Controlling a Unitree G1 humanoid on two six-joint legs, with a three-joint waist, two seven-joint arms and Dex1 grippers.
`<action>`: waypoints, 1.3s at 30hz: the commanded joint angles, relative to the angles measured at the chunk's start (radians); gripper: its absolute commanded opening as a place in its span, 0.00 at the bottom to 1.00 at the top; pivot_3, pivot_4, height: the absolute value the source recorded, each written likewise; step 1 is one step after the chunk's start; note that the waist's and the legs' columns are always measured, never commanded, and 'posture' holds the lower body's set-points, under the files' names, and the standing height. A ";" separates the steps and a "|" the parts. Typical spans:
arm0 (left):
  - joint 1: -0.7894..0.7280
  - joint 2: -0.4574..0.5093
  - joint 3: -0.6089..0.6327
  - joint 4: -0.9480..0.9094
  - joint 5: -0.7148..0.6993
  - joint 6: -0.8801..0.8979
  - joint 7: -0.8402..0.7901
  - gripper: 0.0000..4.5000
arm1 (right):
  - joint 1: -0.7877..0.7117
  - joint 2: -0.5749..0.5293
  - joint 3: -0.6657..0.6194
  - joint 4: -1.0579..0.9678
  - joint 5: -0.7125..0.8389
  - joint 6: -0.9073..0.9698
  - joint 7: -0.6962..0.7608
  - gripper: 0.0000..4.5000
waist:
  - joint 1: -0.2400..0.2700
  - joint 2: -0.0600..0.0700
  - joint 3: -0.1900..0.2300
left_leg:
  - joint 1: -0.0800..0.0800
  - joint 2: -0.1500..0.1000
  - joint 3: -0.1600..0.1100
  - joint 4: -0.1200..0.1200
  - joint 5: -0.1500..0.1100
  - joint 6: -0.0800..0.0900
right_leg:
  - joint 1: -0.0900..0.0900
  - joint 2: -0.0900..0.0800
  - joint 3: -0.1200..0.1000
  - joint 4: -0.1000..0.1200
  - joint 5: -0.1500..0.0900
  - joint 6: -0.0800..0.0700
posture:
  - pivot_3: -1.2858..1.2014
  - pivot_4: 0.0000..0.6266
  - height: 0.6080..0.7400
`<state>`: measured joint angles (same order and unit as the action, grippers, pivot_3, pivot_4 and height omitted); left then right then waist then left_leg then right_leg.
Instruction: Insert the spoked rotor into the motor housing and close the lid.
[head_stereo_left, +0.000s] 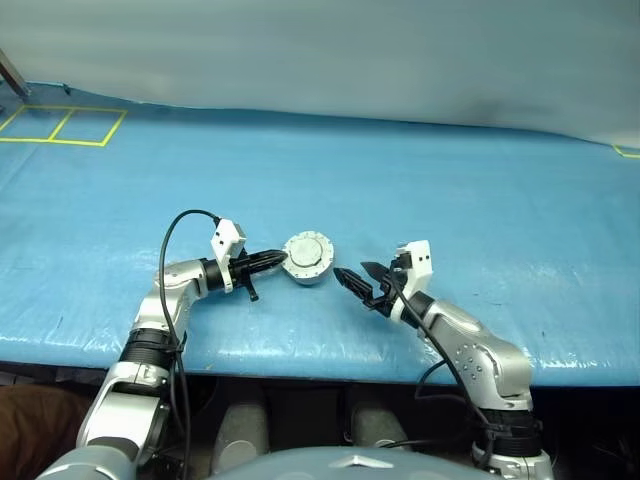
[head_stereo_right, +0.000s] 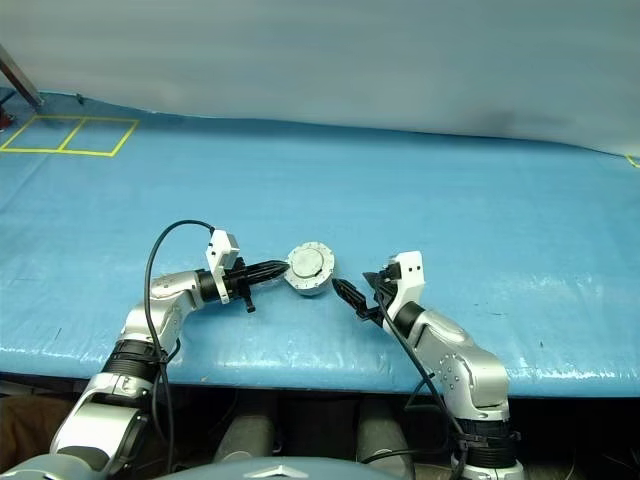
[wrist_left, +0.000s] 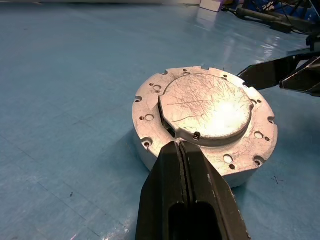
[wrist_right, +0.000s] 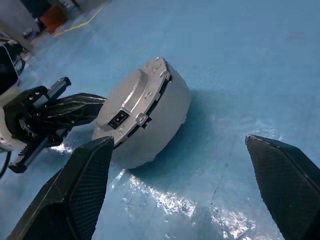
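The motor housing (head_stereo_left: 307, 272), a short round grey metal cup, stands on the blue table near its front middle. The lid (wrist_left: 207, 107) lies on top of it, plain scratched grey face up, and covers the opening. The spoked rotor is hidden. My left gripper (head_stereo_left: 280, 261) is shut, and its tips (wrist_left: 179, 146) press against the lid's flange on the housing's left side. My right gripper (head_stereo_left: 356, 277) is open a short way to the right of the housing, holding nothing. In the right wrist view the housing (wrist_right: 167, 117) sits beyond the spread fingers (wrist_right: 85, 185), with the left gripper (wrist_right: 65, 112) to the left of it.
Yellow tape squares (head_stereo_left: 62, 125) mark the table's far left corner, and a bit of yellow tape (head_stereo_left: 628, 152) lies at the far right. The table's front edge (head_stereo_left: 320, 362) runs nearer to me than both grippers. A pale wall closes the back.
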<state>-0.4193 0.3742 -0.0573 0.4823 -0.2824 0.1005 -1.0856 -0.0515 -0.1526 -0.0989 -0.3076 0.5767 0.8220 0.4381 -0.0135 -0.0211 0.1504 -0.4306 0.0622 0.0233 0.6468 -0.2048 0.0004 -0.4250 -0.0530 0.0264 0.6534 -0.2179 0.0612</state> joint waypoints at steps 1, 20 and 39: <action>0.018 -0.001 -0.010 -0.009 0.013 0.005 0.002 0.00 | -0.001 0.025 -0.062 -0.014 0.090 0.033 -0.026 0.99 | 0.000 0.000 0.000 | 0.000 0.000 0.000 0.000 0.000 0.000 | 0.000 0.000 0.000 0.000 0.000 0.000 | 0.52 0.24 1.00; 0.019 -0.005 0.000 -0.001 0.013 -0.012 0.017 0.00 | -0.019 0.128 -0.132 0.036 0.347 0.127 -0.171 0.99 | 0.000 0.000 0.000 | -0.002 0.000 -0.001 -0.002 0.000 0.000 | 0.001 0.000 -0.001 -0.006 0.001 0.001 | 0.52 0.24 1.00; 0.018 -0.002 0.005 0.000 0.016 -0.026 0.028 0.00 | -0.100 0.212 -0.117 0.204 0.353 0.080 -0.175 0.99 | -0.002 0.000 0.000 | -0.003 0.000 -0.001 -0.002 0.000 0.000 | 0.001 0.000 -0.001 -0.008 0.002 0.003 | 0.52 0.24 1.00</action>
<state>-0.4073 0.3736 -0.0494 0.4800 -0.2809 0.0771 -1.0639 -0.1349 0.0462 -0.2195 -0.0947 0.9108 0.9176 0.2555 -0.0153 -0.0207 0.1505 -0.4339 0.0622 0.0227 0.6443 -0.2048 0.0005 -0.4240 -0.0529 0.0254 0.6458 -0.2155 0.0640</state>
